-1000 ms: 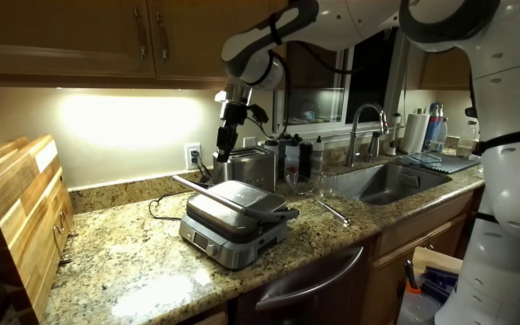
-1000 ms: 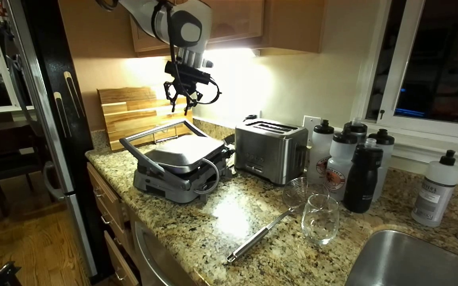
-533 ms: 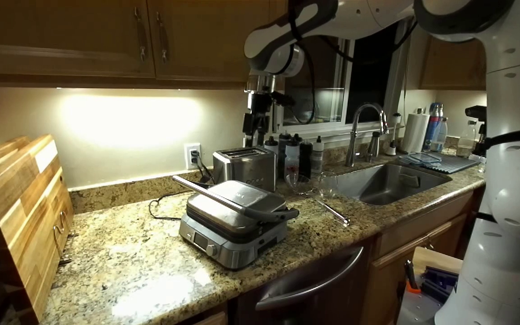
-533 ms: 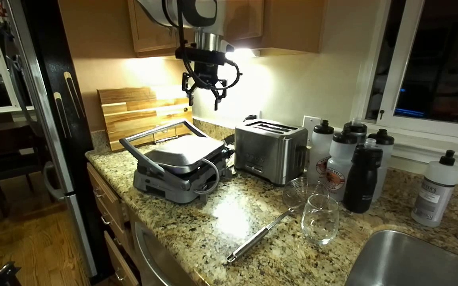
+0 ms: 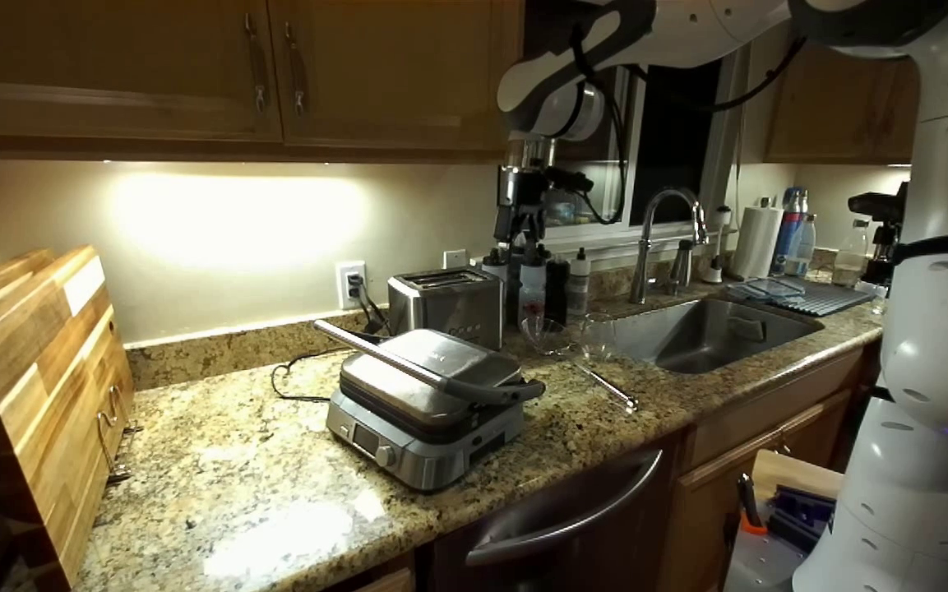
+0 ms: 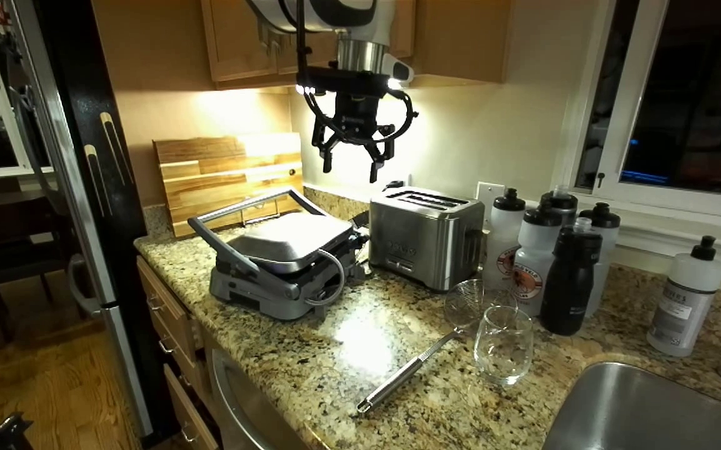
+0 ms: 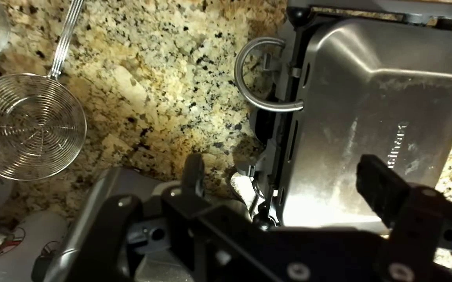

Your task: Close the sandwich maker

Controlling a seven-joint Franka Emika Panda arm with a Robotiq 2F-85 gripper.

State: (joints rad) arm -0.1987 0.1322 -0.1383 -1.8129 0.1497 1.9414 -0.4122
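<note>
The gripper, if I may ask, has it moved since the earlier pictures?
Yes: in an exterior view, the gripper has shifted toward the picture's right, from overlapping the cutting board to past its right edge.

Wall: very bright, nearly white, with light falling from under the cabinets.
Cabinets: brown and rather dim above this light.
Countertop: it shows white glare in both exterior views.
Window: almost black, with a small blue glow in an exterior view.
Sandwich maker: its metal shines, and in the wrist view one part is burned to white.
Gripper: dark in every view, slightly soft in the wrist view.
</note>
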